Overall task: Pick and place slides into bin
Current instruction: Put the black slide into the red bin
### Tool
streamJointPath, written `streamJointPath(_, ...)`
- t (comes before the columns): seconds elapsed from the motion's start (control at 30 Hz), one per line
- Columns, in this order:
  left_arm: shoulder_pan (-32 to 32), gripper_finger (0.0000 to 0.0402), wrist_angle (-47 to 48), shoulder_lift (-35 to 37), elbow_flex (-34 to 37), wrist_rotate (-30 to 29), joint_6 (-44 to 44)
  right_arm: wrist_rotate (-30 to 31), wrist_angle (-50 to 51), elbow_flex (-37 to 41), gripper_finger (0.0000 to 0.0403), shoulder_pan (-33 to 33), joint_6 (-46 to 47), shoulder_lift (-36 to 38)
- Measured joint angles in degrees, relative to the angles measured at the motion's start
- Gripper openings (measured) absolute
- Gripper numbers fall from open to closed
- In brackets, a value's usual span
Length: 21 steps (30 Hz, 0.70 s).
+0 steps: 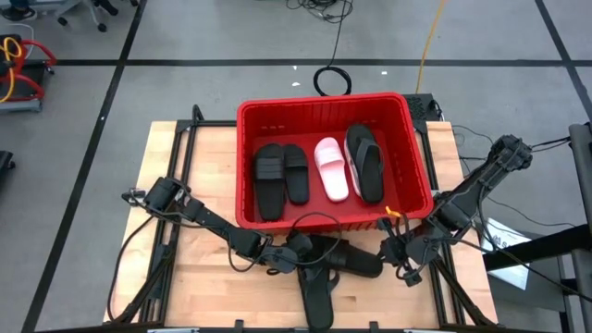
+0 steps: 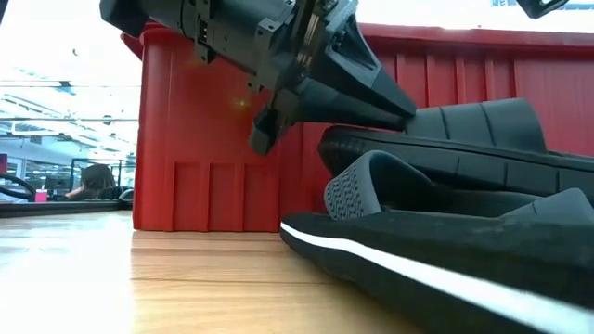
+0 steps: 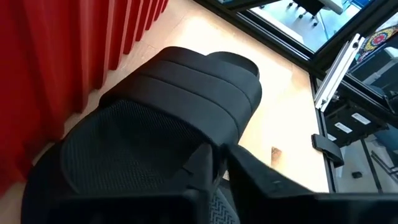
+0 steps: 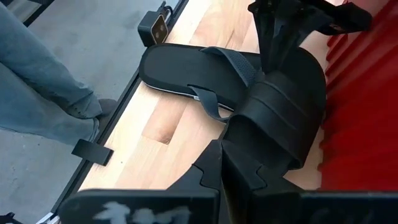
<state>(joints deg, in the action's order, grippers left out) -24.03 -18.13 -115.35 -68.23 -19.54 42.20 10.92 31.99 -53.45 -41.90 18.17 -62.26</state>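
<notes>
The red bin [image 1: 242, 120] holds two black slides [image 1: 280, 176], a pale pink slide [image 1: 331, 168] and a black flip-flop [image 1: 364, 159]. In front of it a black wide-strap slide [image 1: 350, 261] lies across a black flip-flop [image 1: 316, 298], with its heel end raised off the table [image 2: 327, 141]. My left gripper [image 1: 277, 257] is over that heel end with its fingers close together. My right gripper [image 1: 400, 252] is at the slide's toe end, fingers close together. The remaining sandals are hidden. My left gripper has its fingers [image 3: 202, 167] on the heel part of the black slide, at the strap's heel-side edge [image 3: 186, 134]. It comes slanting down from the table's left and lies along the slide. The fingers themselves hide the hold. The slide rests tilted on the flip-flop [image 2: 418, 255].
The bin's front wall [image 2: 204, 139] stands just behind the two grippers. Cables lie over the table's near part [image 1: 139, 259]. A person's leg [image 4: 37, 81] shows beside the table's near edge. Bare wood [image 1: 194, 157] lies left of the bin.
</notes>
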Motion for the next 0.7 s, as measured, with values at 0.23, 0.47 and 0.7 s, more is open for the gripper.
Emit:
streamJointPath(0.23, 0.0, 0.0006, -0.2, 0.0, 0.0, 0.2, 1.5, -0.1, 0.0, 0.0, 0.0000, 0.7, 0.0, 0.0)
streamJointPath(0.47, 0.0, 0.0002, -0.2, 0.0, 0.0, 0.6, 1.4, -0.2, 0.0, 0.0, 0.0000, 0.7, 0.0, 0.0)
streamJointPath(0.7, 0.1, 0.0038, -0.4, 0.0, 0.0, 1.3, 1.5, -0.3, 0.0, 0.0, 0.0000, 0.7, 0.1, 0.0)
